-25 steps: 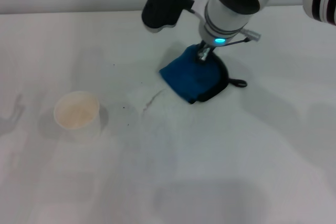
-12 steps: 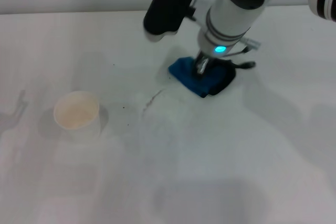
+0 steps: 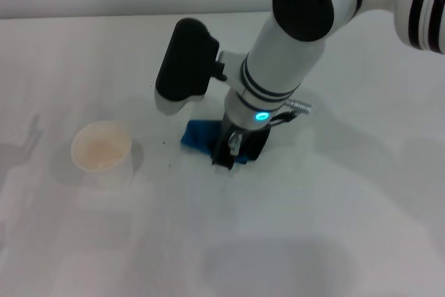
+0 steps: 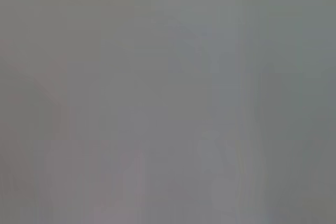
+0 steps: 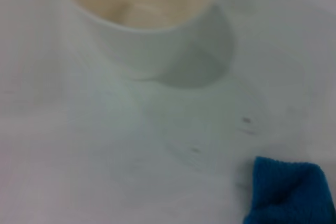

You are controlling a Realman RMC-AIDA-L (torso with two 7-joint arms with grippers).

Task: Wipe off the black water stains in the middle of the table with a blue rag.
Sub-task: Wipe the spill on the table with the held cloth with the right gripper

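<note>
- Rag position: the blue rag (image 3: 198, 135) lies bunched on the white table (image 3: 334, 206) near its middle, to the right of the paper cup (image 3: 102, 149) and apart from it.
- The right gripper (image 3: 228, 149) points down onto the rag's right part, its fingers clamped together on the cloth and pressing it to the tabletop.
- The rag's blue left end and its black right part show in the head view; the middle sits under the gripper.
- Black water stains (image 3: 165, 142): tiny dark specks remain on the table between cup and rag; no larger blotch is visible, and it may lie hidden under the cloth.
- The right wrist view shows the rag's corner (image 5: 291, 192), faint specks (image 5: 247, 121) beside it, and the cup (image 5: 136, 14) farther off.
- The left wrist view is a plain grey blur, and the left gripper appears nowhere.
</note>
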